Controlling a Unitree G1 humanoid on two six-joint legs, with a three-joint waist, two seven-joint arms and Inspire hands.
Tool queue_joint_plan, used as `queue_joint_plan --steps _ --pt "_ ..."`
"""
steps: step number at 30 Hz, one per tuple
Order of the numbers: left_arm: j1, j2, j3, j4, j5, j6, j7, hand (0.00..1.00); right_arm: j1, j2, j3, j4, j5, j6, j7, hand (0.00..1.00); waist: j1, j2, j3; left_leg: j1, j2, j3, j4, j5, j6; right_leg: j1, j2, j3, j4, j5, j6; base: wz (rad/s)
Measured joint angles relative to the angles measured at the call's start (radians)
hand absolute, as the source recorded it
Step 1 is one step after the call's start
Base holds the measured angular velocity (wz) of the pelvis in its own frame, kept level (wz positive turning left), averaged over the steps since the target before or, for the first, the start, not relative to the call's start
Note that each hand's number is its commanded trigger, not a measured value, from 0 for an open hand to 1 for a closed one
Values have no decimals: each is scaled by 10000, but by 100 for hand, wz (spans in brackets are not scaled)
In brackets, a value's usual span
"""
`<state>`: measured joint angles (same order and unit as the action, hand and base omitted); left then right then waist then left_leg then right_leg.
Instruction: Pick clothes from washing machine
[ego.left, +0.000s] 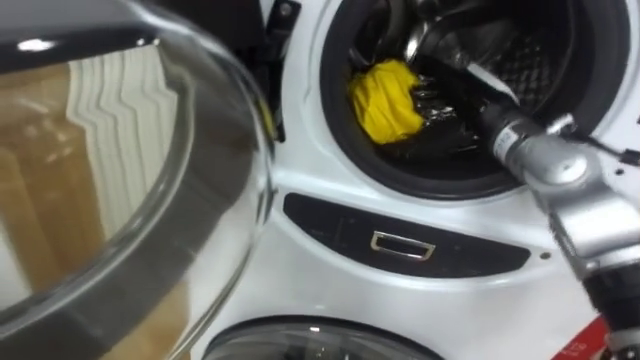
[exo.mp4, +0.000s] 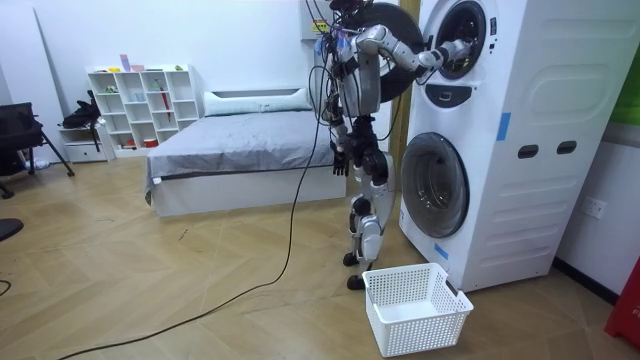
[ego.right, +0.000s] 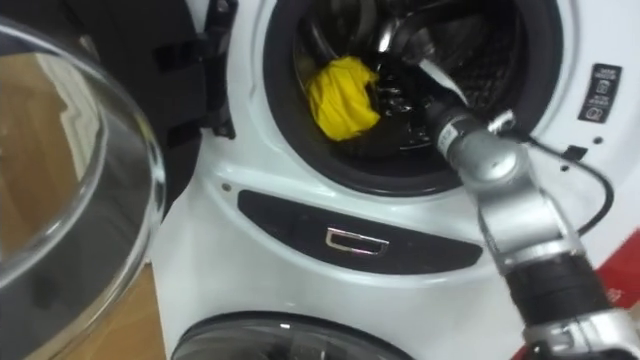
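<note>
The robot stands close before a stacked washing machine, facing its upper drum, whose round glass door is swung wide open to the robot's left. The right arm reaches through the opening, and the right hand lies inside the drum against the right edge of 1 crumpled yellow cloth. The hand is dark against the dark drum, so it cannot be told whether it has closed on the cloth or merely touches it. The left hand hangs low by the robot's side in the room view; it is open. The cloth rests wholly inside the drum, just behind the door seal. A white laundry basket stands on the floor at the robot's feet and looks empty. Judgement: the task is at an early stage. The door is open and the reach is made, but the lift out and any transfer to the basket are not yet done. Markings: a small chrome badge sits on the dark panel below the drum, a dark label with white print is fixed beside the opening, and a blue sticker shows on the cabinet side. None of these is legible.
</note>
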<state>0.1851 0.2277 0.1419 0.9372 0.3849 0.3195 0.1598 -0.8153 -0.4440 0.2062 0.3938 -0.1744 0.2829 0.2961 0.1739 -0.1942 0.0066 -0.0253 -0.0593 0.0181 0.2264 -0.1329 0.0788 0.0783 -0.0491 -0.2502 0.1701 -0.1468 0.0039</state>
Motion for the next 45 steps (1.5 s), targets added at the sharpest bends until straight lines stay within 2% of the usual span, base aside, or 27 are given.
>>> queue_joint_plan --steps 3,7,9,15,19,24,29,33,35,37,38,41,42,43,45 --pt "-122 36 -337 -2 18 -8 -2 0 -329 -225 503 -288 -529 0 690 100 28 -4 1 68 -3 -27 -48 -34 -36 53 11 -30 -39 -54 -33 1" --pt "-283 46 -464 -3 12 -81 -22 0 -273 -253 967 -990 -1138 144 1332 100 110 -5 3 282 76 118 -271 -2 -120 93 58 64 -31 -73 -97 -13" --pt "-399 68 -484 -4 10 -99 -22 0 -274 -240 1092 -1120 -1367 268 1294 100 245 -5 3 347 150 264 -298 -17 -185 83 100 106 -30 -103 -161 -22" --pt "-627 84 -497 -38 20 -213 -1 0 -273 -216 1255 -1465 -1607 551 1204 100 595 -11 1 390 296 343 -356 22 -359 57 222 164 -40 -122 -387 -7" --pt "-640 122 -498 43 21 -217 56 0 -269 -173 1307 -2035 -1894 978 1333 100 772 -44 -23 530 355 360 -597 130 -519 20 286 149 -11 -167 -549 -2" --pt "-642 183 -497 142 1 -222 138 0 -270 -45 1345 -2443 -2006 1007 1319 100 775 -75 -35 560 467 375 -626 111 -636 35 387 131 -9 -256 -689 0" --pt "-632 185 -517 171 -8 -436 261 0 -270 -49 1373 -2837 -1896 1002 1280 100 765 -91 -37 549 525 347 -622 72 -729 28 453 156 -2 -325 -768 -1" --pt "-580 145 -669 339 6 -717 271 0 -240 -53 1373 -3484 -1769 873 1448 100 707 -95 -39 514 561 357 -626 5 -788 -35 513 337 1 -320 -780 -10" --pt "-424 148 -645 357 6 -911 313 0 72 -76 1240 -4552 -1970 845 1413 100 554 -110 -50 434 557 329 -623 -13 -793 -104 522 361 -14 -316 -784 -3" --pt "-118 98 -486 355 9 -1079 347 0 478 -176 888 -5908 -1831 610 1408 100 254 -57 -37 419 556 340 -568 -89 -770 -96 517 377 -12 -317 -776 0" --pt "-83 70 -402 370 2 -1101 353 0 654 -179 690 -6274 -1728 536 1385 100 220 -32 -30 421 558 339 -566 -104 -763 -78 524 398 -10 -314 -769 0" --pt "67 -132 -379 613 -46 -1285 510 0 1596 -200 -25 -8068 -892 -17 935 100 -169 297 -7 533 579 380 -570 -191 -688 -1 528 552 -10 -269 -697 2" --pt "201 -271 -380 642 -43 -1394 609 0 2149 -201 -318 -8789 -718 -356 707 100 -336 473 -14 567 618 384 -567 -234 -657 82 510 524 -19 -265 -690 0" --pt "276 -392 -361 643 -30 -1579 695 0 2818 -194 -663 -9533 -707 -650 510 100 -453 614 22 671 617 503 -614 -250 -634 91 497 595 -7 -253 -651 -10" --pt "428 -473 -245 637 -55 -1862 771 0 3820 -176 -1173 -10372 -469 -1051 308 100 -555 758 26 769 617 647 -697 -274 -612 91 486 611 -14 -267 -619 -30"
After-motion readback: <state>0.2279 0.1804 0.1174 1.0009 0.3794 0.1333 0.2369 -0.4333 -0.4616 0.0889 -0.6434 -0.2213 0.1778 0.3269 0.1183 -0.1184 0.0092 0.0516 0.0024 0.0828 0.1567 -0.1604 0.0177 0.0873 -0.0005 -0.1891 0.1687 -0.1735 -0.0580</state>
